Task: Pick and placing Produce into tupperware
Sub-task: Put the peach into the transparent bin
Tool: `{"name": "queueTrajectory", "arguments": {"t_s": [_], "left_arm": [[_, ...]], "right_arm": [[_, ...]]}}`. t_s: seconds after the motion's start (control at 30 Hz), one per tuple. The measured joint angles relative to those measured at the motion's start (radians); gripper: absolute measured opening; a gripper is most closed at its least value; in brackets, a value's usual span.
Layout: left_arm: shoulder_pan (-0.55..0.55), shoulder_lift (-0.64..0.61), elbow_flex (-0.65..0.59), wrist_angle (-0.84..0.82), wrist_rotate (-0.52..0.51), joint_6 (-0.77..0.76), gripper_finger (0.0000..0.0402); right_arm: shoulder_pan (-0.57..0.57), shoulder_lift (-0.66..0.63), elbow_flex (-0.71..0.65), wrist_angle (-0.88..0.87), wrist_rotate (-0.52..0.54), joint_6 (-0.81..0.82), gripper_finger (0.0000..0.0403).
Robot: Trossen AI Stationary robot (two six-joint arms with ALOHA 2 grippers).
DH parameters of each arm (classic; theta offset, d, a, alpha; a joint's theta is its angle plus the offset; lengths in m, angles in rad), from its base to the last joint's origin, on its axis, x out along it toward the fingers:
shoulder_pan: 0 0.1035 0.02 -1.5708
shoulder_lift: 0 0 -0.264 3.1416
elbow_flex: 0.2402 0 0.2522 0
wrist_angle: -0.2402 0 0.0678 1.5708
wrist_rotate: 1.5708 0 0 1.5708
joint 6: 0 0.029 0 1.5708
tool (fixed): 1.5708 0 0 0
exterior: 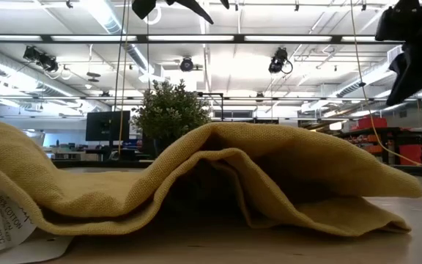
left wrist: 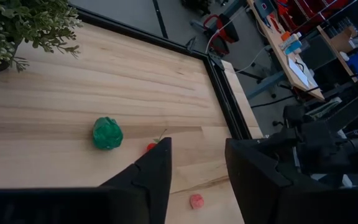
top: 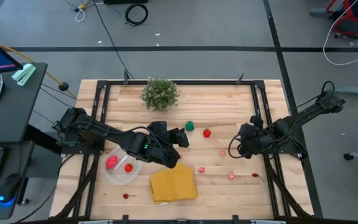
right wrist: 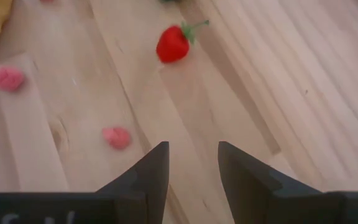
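The round clear tupperware (top: 122,169) stands at the table's near left with two red and pink produce pieces (top: 112,163) inside. Loose produce lies on the wood: a green piece (top: 190,126) (left wrist: 107,132), a red strawberry (top: 207,132) (right wrist: 174,42), and several small pink and red pieces (top: 201,169) (right wrist: 117,137). My left gripper (top: 180,138) (left wrist: 197,149) hovers open above the table, near the green piece. My right gripper (top: 241,147) (right wrist: 192,152) hangs open at the right, slanting down over the pink pieces. Neither holds anything.
A folded yellow cloth (top: 173,184) (exterior: 196,183) lies at the near edge, right of the tupperware. A bushy potted plant (top: 160,93) (left wrist: 23,22) stands at the far middle. A small red piece (top: 126,196) lies near the front edge. A black frame (top: 257,99) borders the table.
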Motion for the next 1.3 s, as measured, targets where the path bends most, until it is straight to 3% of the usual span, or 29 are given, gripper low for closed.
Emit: {"name": "queueTrajectory", "arguments": {"t_s": [0.3, 0.8, 1.0, 1.17, 1.3], "left_arm": [[0.0, 0.0, 0.0, 0.0, 0.0, 0.0, 0.0144], [0.121, 0.0, 0.0, 0.115, -0.001, 0.0, 0.0157], [0.171, 0.0, 0.0, 0.137, -0.001, 0.076, 0.0149], [0.202, 0.0, 0.0, 0.189, 0.008, 0.03, 0.0142], [0.222, 0.0, 0.0, 0.205, 0.011, 0.077, 0.0137]], "right_arm": [[0.0, -0.002, 0.062, -0.22, -0.073, 0.095, 0.0146], [0.0, -0.001, 0.073, -0.214, -0.1, 0.126, 0.0146], [0.0, 0.001, 0.071, -0.112, -0.173, 0.117, 0.0146], [0.0, 0.033, 0.053, 0.039, -0.196, 0.016, 0.0149], [0.0, 0.092, 0.045, 0.109, -0.198, -0.052, 0.0163]]}}
